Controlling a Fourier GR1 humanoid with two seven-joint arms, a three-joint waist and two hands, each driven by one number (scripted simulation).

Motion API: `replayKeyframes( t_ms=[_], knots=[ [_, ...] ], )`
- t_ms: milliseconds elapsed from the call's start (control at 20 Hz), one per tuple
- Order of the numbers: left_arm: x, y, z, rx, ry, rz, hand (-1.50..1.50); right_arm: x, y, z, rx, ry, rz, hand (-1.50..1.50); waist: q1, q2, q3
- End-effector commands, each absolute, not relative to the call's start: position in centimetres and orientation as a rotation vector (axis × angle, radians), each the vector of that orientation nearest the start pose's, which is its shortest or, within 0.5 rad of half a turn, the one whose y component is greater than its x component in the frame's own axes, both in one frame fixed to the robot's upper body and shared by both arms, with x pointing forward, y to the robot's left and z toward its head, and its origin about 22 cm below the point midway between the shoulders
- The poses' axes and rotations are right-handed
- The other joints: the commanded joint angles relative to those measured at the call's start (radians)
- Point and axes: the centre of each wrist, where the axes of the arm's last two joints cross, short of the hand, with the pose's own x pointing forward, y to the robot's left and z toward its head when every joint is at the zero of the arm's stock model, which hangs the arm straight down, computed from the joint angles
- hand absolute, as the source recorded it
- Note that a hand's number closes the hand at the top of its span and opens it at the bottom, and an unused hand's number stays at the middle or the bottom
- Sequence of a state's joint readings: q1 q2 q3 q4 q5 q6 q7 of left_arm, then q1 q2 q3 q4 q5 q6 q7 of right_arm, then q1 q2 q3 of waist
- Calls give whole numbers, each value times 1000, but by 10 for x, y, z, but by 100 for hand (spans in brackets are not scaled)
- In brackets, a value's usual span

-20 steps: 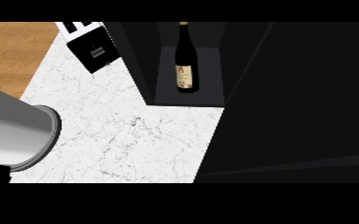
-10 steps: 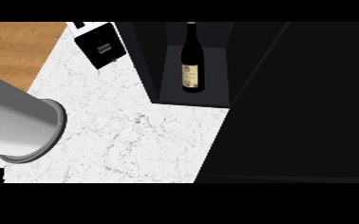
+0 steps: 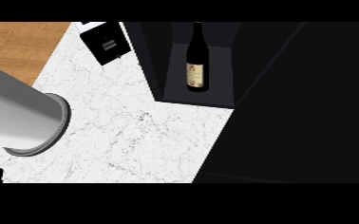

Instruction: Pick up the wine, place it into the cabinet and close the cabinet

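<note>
The wine bottle (image 3: pixel 197 61) is dark with a pale label. It stands upright inside the open dark cabinet (image 3: pixel 157 66), on its floor near the back of the white marble counter (image 3: pixel 133 128). Neither hand shows. A grey metal cylinder stands on the counter at the left edge, well left of the bottle and apart from it. Its upper end is cut off by the view's edge.
A wide black panel (image 3: pixel 294 114) fills the right side beside the cabinet opening. A small black square object (image 3: pixel 105 42) lies at the counter's back left. A wooden surface (image 3: pixel 28 47) borders the counter at the upper left.
The grey cylinder shows further into the view at the left. The bottle and cabinet have drifted slightly right in the picture. The bottle stays upright in the cabinet.
</note>
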State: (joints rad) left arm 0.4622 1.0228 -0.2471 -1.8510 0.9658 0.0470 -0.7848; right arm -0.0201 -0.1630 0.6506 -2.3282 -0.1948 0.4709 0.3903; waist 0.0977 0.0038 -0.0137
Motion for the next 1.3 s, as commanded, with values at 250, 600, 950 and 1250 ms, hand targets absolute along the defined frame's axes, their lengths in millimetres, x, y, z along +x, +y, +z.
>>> replayKeyframes(
  t_ms=[250, 600, 950, 1250],
  knots=[
    [137, 366, 64, -180, -1904, -17, 150, 165, -103, 161, 822, -1758, 903, 150, 21, 20, -6],
    [139, 365, 67, -216, -1899, -37, 150, 185, -108, 164, 726, -1782, 915, 150, 55, 30, -5],
    [145, 358, 71, -267, -1922, -48, 150, 231, -96, 178, 589, -1825, 900, 150, 103, 42, -3],
    [150, 353, 71, -291, -1925, -66, 150, 274, -69, 202, 413, -1862, 874, 150, 127, 52, 0]
  ],
)
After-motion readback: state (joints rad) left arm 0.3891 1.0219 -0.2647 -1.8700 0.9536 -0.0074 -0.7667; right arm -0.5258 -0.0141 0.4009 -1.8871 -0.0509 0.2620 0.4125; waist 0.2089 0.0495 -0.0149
